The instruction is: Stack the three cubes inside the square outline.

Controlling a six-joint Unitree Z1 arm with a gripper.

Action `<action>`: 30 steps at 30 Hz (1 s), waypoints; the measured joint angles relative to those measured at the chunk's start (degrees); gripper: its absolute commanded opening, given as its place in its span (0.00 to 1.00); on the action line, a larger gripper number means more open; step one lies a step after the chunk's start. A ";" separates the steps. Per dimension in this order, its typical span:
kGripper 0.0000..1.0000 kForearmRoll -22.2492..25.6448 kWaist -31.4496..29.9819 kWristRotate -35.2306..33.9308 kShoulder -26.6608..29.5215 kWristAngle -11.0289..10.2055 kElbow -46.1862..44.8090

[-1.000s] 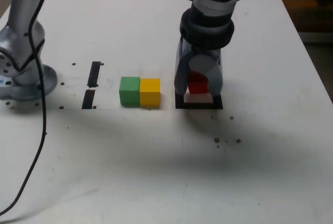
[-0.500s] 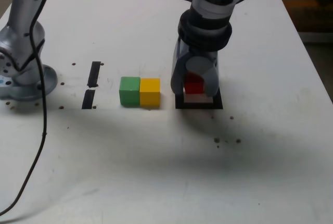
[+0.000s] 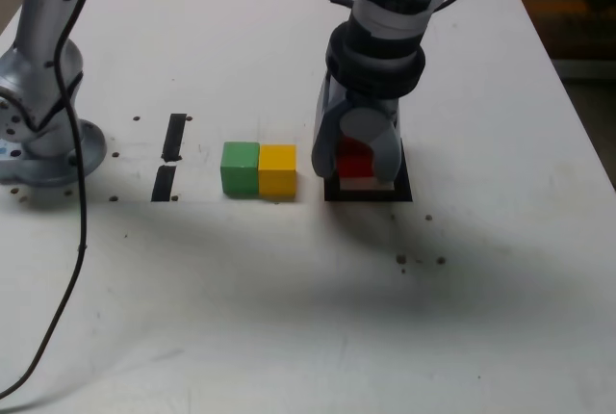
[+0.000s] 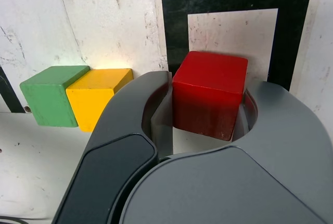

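One red cube (image 4: 208, 91) clamped between the gripper (image 3: 355, 166) jaws, low over the square outline (image 3: 368, 188). Green cube (image 3: 240, 167) and yellow cube (image 3: 277, 169) touching side by side on the tabletop (image 3: 289, 318), at the exterior view's left of the outline.

- A white, scuffed table top (image 3: 289, 318) with small dark specks carries everything
- A small matte green cube (image 3: 240, 168) sits on it, touching a small matte yellow cube (image 3: 278, 170) on the exterior view's right of it
- A thin black tape square outline (image 3: 404, 186) with a white inside lies flat on the table, just to the exterior view's right of the yellow cube
- Two short black tape strips (image 3: 174, 137) lie end to end, on the exterior view's left of the green cube
- A grey metal arm base (image 3: 48, 149) stands at the exterior view's far left
- A thin black cable (image 3: 73, 270) trails across the surface from that base toward the near edge
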State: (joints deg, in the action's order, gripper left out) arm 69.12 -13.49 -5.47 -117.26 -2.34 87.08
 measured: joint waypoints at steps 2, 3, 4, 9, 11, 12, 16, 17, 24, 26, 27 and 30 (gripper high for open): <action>0.51 -0.27 0.09 0.22 -0.11 0.30 -0.24; 0.52 -0.38 0.13 0.33 -0.20 0.39 -0.28; 0.53 -0.53 0.14 0.40 -0.25 0.41 -0.28; 0.63 -1.02 0.14 0.58 -0.26 0.46 -0.29; 0.68 -1.28 0.14 0.62 -0.26 0.47 -0.32; 0.71 -1.40 0.14 0.63 -0.26 0.45 -0.34; 0.80 -1.67 0.14 0.63 -0.26 -0.05 -0.57; 0.81 -1.67 0.14 0.63 -0.25 -0.22 -0.63; 0.82 0.34 0.13 -0.59 2.30 -2.35 -0.59; 0.82 1.92 0.02 -1.58 3.99 -2.87 -0.46; 0.82 2.84 -0.10 -2.17 4.72 -3.08 -0.46; 0.82 5.05 -0.41 -3.45 6.17 -3.57 -0.47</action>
State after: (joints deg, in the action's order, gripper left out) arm 74.17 -13.90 -8.92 -111.08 -5.91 86.61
